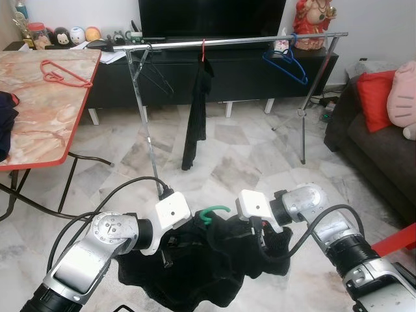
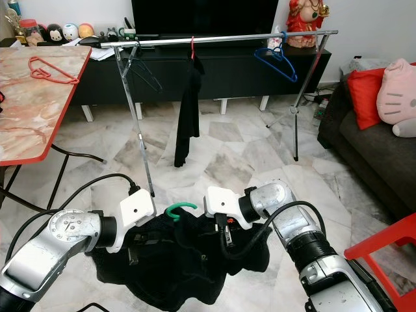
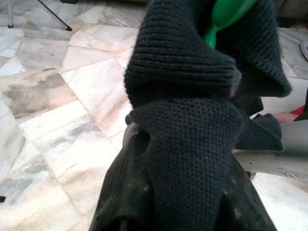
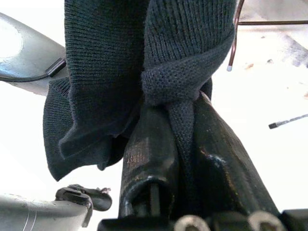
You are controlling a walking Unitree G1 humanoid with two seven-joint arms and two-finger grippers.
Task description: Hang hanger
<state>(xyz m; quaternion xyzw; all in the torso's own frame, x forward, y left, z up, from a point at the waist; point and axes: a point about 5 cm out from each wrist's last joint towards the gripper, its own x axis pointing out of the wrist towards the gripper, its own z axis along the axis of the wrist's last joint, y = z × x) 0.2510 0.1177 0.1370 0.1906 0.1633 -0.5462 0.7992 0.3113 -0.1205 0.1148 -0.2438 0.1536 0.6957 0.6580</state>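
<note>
A black knit garment (image 1: 201,273) on a green hanger, whose hook (image 1: 213,212) sticks up, hangs low in front of me between both grippers. My left gripper (image 3: 183,192) is shut on a fold of the knit at the garment's left side. On the right side, my right gripper (image 4: 185,144) pinches another fold. In the eye views the fabric hides most of the fingers. Ahead stands a chrome clothes rail (image 1: 247,41). It carries a black hanger (image 1: 153,75), a dark garment (image 1: 195,117) on a red hanger, and a blue hanger (image 1: 286,64).
A marble-top table (image 1: 39,123) with a red hanger (image 1: 62,73) on it stands at the left. A dark sofa (image 1: 383,156) with a red cushion (image 1: 376,97) is at the right. A black TV cabinet (image 1: 247,78) stands behind the rail. A red frame (image 1: 396,240) is near my right arm.
</note>
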